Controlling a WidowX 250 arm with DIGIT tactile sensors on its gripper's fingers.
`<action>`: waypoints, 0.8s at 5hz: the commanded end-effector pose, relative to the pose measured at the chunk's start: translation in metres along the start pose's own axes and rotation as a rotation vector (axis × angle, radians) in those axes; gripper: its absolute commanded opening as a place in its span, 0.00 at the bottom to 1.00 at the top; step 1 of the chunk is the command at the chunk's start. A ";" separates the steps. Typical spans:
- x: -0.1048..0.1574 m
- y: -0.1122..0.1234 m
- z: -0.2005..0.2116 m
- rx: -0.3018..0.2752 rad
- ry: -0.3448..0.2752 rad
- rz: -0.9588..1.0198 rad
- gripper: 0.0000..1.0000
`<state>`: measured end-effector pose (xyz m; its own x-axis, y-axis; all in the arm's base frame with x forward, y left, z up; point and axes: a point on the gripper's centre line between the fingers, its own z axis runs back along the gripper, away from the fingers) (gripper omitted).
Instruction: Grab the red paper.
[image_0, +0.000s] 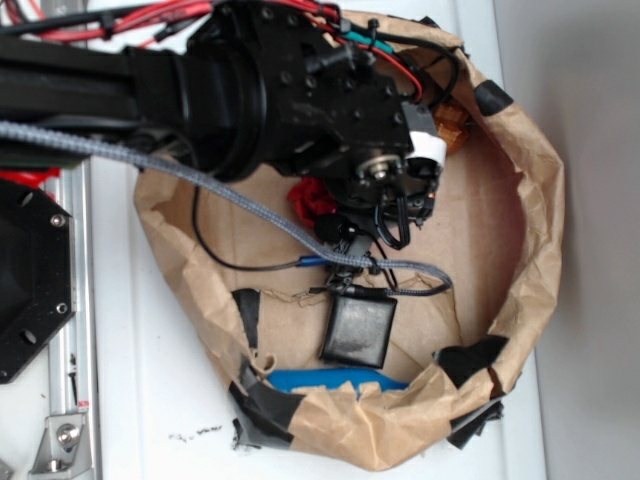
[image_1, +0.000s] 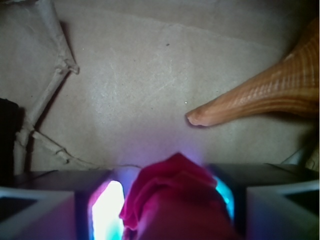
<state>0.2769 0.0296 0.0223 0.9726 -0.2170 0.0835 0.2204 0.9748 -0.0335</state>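
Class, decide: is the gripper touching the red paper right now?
Touching. In the wrist view the red paper sits between the gripper fingers, with the lit inner faces still showing beside it.

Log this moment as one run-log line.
phase: grasp | gripper: around red paper, closure unclear | orange-brown cone: apart, beyond | surface: brown paper lining | black pad: untouched

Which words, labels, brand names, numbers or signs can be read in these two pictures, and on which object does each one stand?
None: no text can be read in either view.
The red paper, the brown paper lining, the black square pad and the orange-brown cone carry no print.
Small dark specks on the white table look like marks, not letters.
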 end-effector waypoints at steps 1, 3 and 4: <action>0.018 -0.002 0.069 0.181 -0.077 0.019 0.00; 0.016 -0.016 0.170 0.077 -0.181 0.111 0.00; 0.016 -0.018 0.208 0.091 -0.160 0.091 0.00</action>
<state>0.2729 0.0056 0.2106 0.9765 -0.1255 0.1753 0.1231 0.9921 0.0245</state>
